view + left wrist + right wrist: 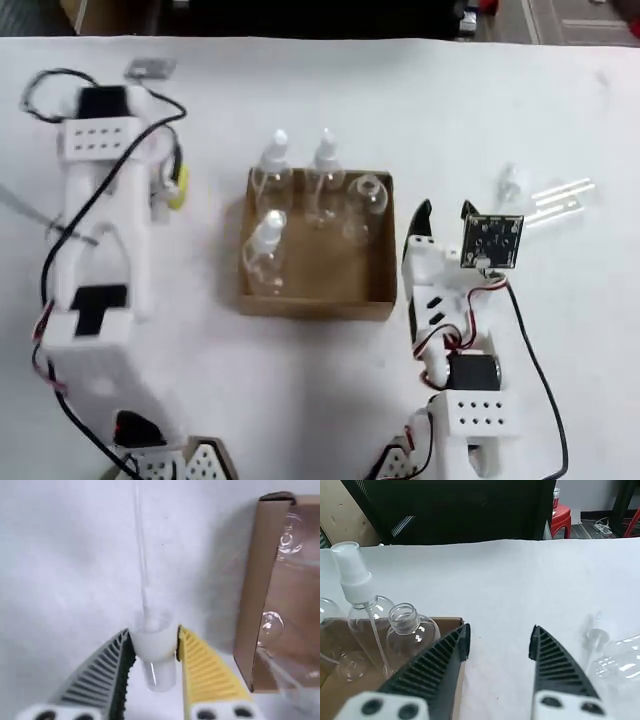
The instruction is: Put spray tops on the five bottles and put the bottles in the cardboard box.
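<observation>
I am gripping a spray top (152,647) in the left end effector (152,634); the right end effector (499,636) is sitting open beside the box (318,300).

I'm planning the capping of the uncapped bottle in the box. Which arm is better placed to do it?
Left. The left pincer is shut on a spray top. The right pincer is open and empty beside the box, near the open bottle, so it could perhaps steady it.

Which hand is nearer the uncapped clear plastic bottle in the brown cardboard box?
Right. The right hand sits just outside the box beside that bottle; the left hand is beyond the box's opposite side.
</observation>
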Controlling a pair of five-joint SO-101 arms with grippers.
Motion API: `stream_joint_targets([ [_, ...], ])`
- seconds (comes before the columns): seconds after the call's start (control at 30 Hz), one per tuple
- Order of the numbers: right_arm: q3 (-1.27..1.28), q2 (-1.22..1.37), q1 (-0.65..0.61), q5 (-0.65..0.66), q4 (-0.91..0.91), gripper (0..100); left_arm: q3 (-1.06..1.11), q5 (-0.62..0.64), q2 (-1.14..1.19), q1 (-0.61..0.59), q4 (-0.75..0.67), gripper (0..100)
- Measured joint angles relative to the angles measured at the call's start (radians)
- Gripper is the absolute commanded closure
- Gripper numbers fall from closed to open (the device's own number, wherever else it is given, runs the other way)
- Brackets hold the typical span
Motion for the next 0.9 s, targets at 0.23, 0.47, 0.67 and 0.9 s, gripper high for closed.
stream_joint_targets([
  [0.23, 0.000, 0.000, 0.000, 0.000, 0.000, 82.6, 0.166, -0.322, -0.431, -0.006, 0.009, 98],
  [0.47, -0.002, -0.060, 0.000, 0.018, 0.017, 82.6, 0.431, -0.674, -0.968, 0.035, 0.011, 98],
  [0.67, -0.135, -0.405, -0.075, 0.120, 0.396, 82.6, 0.660, -0.916, -1.389, 0.193, 0.011, 98],
  [0.9, -0.387, -0.440, 0.025, 0.287, 0.672, 82.6, 1.005, -0.945, -1.745, 0.470, 0.011, 98],
])
